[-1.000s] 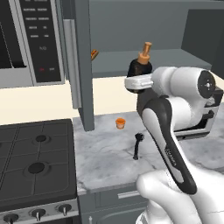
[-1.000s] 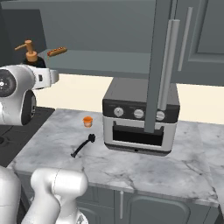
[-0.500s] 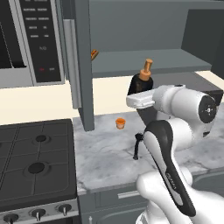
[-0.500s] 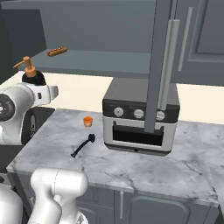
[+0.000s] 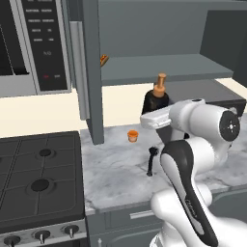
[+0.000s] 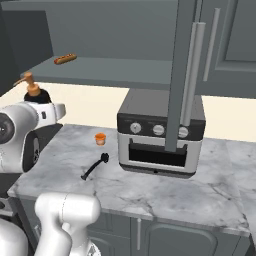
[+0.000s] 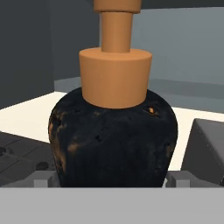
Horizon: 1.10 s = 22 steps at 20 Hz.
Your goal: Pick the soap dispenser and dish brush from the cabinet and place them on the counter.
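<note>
Above the counter (image 5: pixel 116 169), 1 soap dispenser (image 5: pixel 155 100) sits upright betw. the tool's (image 7: pixel 111 179) fingers (image 7: pixel 43 178), pinched at its widest; black body, orange-brown pump. 1 dish brush (image 5: pixel 152 161) lies flat on marble nr 1 orange cup (image 5: pixel 132 136). Cabinet (image 6: pixel 115 70) shelf holds 1 small brown item (image 6: pixel 65 59).

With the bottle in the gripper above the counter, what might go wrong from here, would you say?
1. The soap dispenser fills the gripper at full width; a weak hold may let it slip.
2. The dish brush and small orange cup lie on the counter nearby; lowering could knock them.
</note>
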### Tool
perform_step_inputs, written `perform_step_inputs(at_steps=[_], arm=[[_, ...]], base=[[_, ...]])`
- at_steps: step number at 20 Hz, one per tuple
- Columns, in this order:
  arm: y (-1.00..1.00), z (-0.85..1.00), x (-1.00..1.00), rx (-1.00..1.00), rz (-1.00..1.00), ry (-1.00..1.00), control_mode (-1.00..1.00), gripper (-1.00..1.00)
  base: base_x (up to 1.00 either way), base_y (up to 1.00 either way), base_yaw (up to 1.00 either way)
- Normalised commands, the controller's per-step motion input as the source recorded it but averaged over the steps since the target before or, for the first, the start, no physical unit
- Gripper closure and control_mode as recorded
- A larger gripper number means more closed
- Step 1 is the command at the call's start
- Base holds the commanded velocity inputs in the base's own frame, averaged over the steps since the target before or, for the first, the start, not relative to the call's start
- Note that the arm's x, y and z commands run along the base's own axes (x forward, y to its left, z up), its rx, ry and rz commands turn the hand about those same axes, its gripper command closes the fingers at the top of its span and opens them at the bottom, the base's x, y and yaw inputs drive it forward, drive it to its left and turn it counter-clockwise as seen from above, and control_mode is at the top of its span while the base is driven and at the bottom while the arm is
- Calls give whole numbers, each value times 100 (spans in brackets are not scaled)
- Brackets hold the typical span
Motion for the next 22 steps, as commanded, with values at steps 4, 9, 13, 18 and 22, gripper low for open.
perform_step_inputs(at_steps=[4, 9, 13, 18, 22], arm=[[0, -49, -19, -3, 0, -14, -100, 100], [7, -34, -2, 0, 0, -8, -100, 100], [5, -47, 27, 0, 0, 1, -100, 100], [2, -51, 15, 0, 0, -2, -100, 100], [7, -47, 8, 0, 0, -7, -100, 100]], base=[[0, 0, 0], [0, 0, 0], [0, 0, 0], [0, 0, 0], [0, 0, 0]])
